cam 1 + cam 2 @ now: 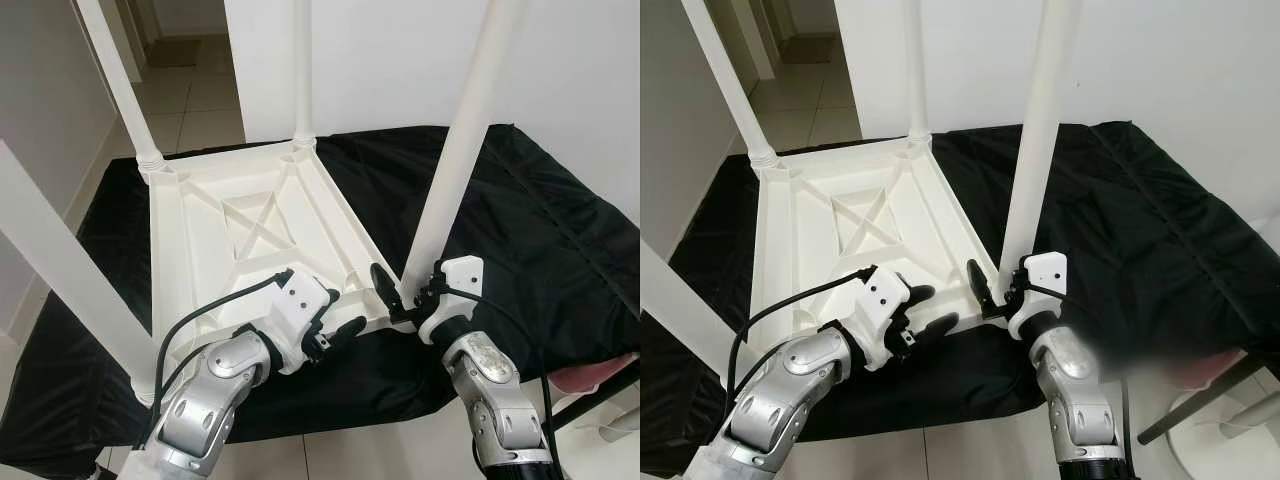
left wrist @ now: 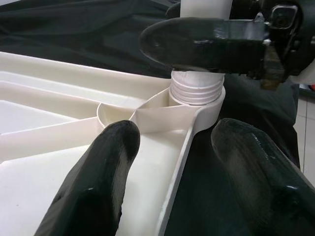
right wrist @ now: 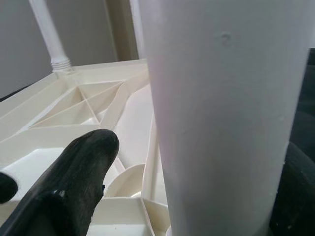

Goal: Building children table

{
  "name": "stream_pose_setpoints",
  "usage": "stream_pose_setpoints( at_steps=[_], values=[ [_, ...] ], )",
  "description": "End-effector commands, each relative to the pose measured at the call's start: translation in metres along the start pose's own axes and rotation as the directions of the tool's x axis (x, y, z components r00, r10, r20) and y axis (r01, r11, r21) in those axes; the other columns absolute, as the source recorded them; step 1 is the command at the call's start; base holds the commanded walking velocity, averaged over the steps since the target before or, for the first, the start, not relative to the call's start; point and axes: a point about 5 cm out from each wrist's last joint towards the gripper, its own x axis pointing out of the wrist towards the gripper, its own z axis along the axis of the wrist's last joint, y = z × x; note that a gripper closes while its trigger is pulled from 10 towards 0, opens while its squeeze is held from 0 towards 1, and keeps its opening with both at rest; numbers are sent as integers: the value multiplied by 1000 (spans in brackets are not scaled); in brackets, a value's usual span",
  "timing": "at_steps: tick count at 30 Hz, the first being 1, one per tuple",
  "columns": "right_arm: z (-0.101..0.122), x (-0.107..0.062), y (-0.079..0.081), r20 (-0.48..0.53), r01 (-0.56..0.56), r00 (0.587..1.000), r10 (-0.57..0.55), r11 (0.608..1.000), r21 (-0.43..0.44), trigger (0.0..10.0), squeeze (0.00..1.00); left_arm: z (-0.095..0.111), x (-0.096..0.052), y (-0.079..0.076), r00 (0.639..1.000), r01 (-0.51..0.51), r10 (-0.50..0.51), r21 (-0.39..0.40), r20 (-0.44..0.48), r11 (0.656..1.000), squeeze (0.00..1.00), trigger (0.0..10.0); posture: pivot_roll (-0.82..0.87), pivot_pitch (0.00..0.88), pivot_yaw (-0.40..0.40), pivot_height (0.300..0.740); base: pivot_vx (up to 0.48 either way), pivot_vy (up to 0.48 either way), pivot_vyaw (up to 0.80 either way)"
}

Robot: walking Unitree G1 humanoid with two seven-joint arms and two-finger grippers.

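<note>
**Last leg being seated at the near corner**

The upturned tabletop (image 1: 250, 240) is lying on the black cloth (image 1: 530, 230). At five o'clock, the fourth leg (image 1: 455, 150) is being flanked by the right gripper's open jaws; the left gripper (image 1: 335, 318), jaws apart, is straddling the rim. Cross-threading is being risked if the leg tilts. Four legs, one tabletop.

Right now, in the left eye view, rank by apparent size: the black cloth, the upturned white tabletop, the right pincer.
1. black cloth, largest.
2. white tabletop.
3. right pincer, smallest, at the near leg's base despite being closest.
</note>
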Motion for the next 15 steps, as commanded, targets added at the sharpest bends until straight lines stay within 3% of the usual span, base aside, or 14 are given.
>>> stream_pose_setpoints(
  at_steps=[1,5,6,9,10,13,14,15],
  values=[
    [-4,3,-13,-52,-163,986,160,984,-65,10000,0,-3,3,1,1000,-6,6,4,-15,1000,0,10000,-85,0,45,740,0,0,0],
    [-5,7,-24,-93,-226,972,216,967,-113,10000,0,-3,4,0,1000,-1,1,5,-14,1000,0,10000,-84,0,43,740,0,0,0],
    [-7,9,-26,-111,-250,965,238,960,-123,7686,0,-3,5,-1,1000,-1,1,6,-13,1000,0,10000,-83,0,39,740,0,0,0],
    [-8,11,-28,-123,-271,959,256,954,-127,7686,0,-3,6,-1,1000,0,1,8,-12,1000,0,10000,-83,0,39,740,0,0,0],
    [-11,11,-29,-144,-307,947,288,943,-129,1255,0,-3,6,-2,1000,-1,1,8,-9,1000,0,10000,-78,0,29,740,0,0,0],
    [-12,11,-29,-147,-314,944,296,940,-129,1255,0,-3,7,-2,1000,-2,2,8,-9,1000,0,10000,-77,0,27,740,0,0,0],
    [-14,12,-31,-154,-330,938,310,935,-132,0,0,-3,7,-2,1000,-3,3,9,-10,1000,0,10000,-75,0,24,740,0,0,0],
    [-14,12,-31,-154,-330,938,310,935,-132,0,0,-3,7,-2,1000,-3,3,9,-10,1000,0,10000,-75,0,24,740,0,0,0]
  ],
)
